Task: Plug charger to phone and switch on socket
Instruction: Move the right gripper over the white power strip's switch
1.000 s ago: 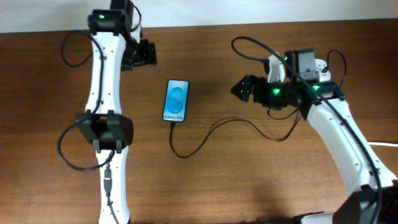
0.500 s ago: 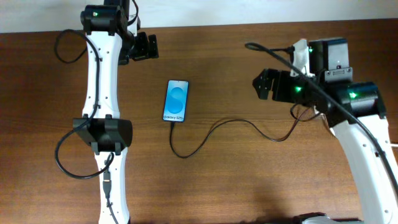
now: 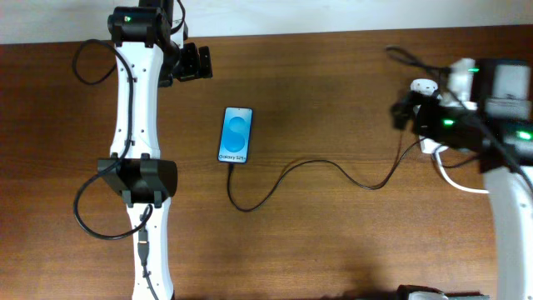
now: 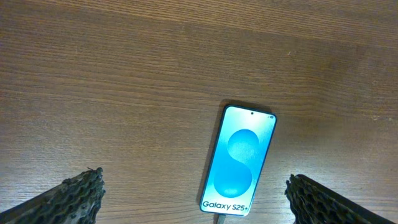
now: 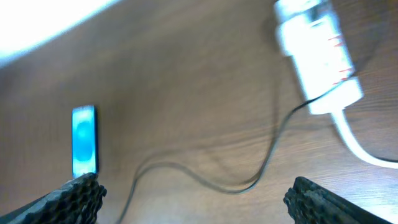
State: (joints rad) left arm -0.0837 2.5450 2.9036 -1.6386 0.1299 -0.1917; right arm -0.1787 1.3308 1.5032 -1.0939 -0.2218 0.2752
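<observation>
Reading the left gripper [image 3: 196,63]: its jaws are spread wide with nothing between them. It hovers beyond the phone's top end, well apart, so your wrist camera looks straight down at the screen.
Right gripper [image 5: 199,200]: also released and empty. It sits over the far right of the table [image 3: 333,250], near the socket, which I judge is where you want it for the switch.
Phone [image 3: 236,135]: lying flat with its blue screen up, left of centre between the arms. Nothing touches it but the cable.
Charger [image 3: 333,167]: the tip meets the phone's lower edge and looks seated. The cable loops below the phone and runs right to the socket with plenty of slack, so nothing tugs on the phone.
Socket [image 5: 317,53]: a white strip at the right, mostly hidden under your right arm from overhead. The wrist view is blurred and the red switches [image 5: 339,43] are faint marks, so I cannot tell on from off.
Containers: none. The nearest thing is the phone's port, which holds the charger tip.
Step in hand: the plugging looks done and the switch looks left to do.
</observation>
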